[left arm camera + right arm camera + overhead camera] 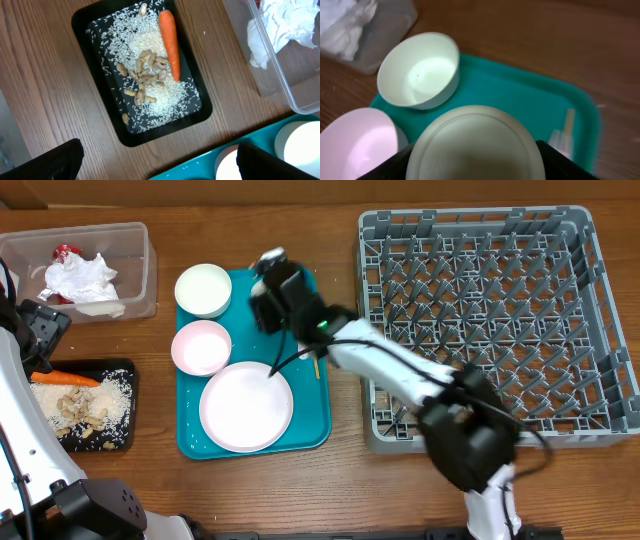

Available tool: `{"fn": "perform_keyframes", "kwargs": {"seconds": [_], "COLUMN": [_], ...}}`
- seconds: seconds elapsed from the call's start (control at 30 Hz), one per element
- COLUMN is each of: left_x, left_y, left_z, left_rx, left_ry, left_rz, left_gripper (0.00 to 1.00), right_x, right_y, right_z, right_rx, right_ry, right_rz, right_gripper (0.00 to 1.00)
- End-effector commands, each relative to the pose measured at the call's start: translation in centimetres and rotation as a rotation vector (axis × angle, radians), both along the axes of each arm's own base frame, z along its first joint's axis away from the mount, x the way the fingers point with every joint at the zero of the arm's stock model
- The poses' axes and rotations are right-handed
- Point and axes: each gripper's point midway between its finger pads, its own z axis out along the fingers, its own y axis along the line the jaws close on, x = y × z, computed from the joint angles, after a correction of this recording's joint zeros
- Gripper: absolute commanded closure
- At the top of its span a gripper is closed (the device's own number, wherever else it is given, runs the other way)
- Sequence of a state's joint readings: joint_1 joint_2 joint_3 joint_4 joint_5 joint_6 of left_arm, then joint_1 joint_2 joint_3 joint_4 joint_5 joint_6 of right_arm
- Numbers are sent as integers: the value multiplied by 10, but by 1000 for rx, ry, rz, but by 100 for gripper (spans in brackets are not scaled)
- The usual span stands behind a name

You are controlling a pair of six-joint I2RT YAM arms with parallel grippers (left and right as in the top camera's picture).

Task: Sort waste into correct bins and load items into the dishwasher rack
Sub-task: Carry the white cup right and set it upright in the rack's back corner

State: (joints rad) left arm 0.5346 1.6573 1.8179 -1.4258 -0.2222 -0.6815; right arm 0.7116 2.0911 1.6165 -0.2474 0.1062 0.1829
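My right gripper [268, 278] is shut on the small white cup [475, 145] and holds it over the back of the teal tray [310, 420]. On the tray lie a white bowl [204, 288], a pink bowl [201, 347], the pale-pink plate [246, 406] and a thin stick [316, 365]. My left gripper [160, 162] is open and empty above the table, near the black tray [80, 30]. The black tray holds the carrot [169, 42], rice and beige scraps. The clear tub [140, 270] holds the napkin [85, 280] and the red wrapper [66, 252].
The grey dishwasher rack [490, 320] stands at the right, with nothing in it that I can see. My right arm reaches from the front right across the rack's left front corner. The left arm stands along the left edge.
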Motion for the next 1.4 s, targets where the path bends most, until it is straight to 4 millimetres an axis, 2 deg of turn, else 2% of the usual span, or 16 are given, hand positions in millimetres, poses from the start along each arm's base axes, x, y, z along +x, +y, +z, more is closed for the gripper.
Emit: {"fn": "perform_keyframes", "kwargs": {"seconds": [0.0,0.13,0.27,0.33,0.37,0.4,0.43,0.57,0.7,0.83,0.93,1.1,1.2,1.3,1.37], "left_x": [-2,-2,-2,-2,-2,-2,-2,-2,-2,-2,-2,-2,-2,-2,-2], "left_y": [3,3,3,3,3,3,3,3,3,3,3,3,3,3,3], "left_z": [-3,-3,-3,-3,-3,-3,-3,-3,-3,-3,-3,-3,-3,-3,-3], "left_rx": [9,9,9,9,9,9,9,9,9,9,9,9,9,9,9], "left_ry": [16,16,16,16,16,16,16,16,16,16,16,16,16,16,16], "left_rz": [19,19,19,19,19,19,19,19,19,19,19,19,19,19,19], "left_gripper": [0,0,0,0,0,0,0,0,0,0,0,0,0,0,0], "right_x": [27,38,44,45,43,42,41,38,39,44,47,46,43,41,38], "right_y": [-77,-167,-268,-323,-371,-394,-413,-465,-493,-498,-495,-495,-494,-494,-493], "right_z": [102,145,161,158,151,144,139,117,88,52,36,17,14,12,11], "right_rx": [34,-4,-49,-73,-95,-105,-104,-95,-105,-119,-128,-142,-147,-151,-154], "right_ry": [-153,-188,-166,-138,-104,-81,-60,8,71,146,179,224,242,255,267], "right_rz": [-206,-369,-544,-647,-740,-783,-812,-883,-930,-929,-922,-918,-916,-915,-913], "right_gripper": [51,50,50,50,50,50,50,50,50,41,36,30,23,11,7]}}
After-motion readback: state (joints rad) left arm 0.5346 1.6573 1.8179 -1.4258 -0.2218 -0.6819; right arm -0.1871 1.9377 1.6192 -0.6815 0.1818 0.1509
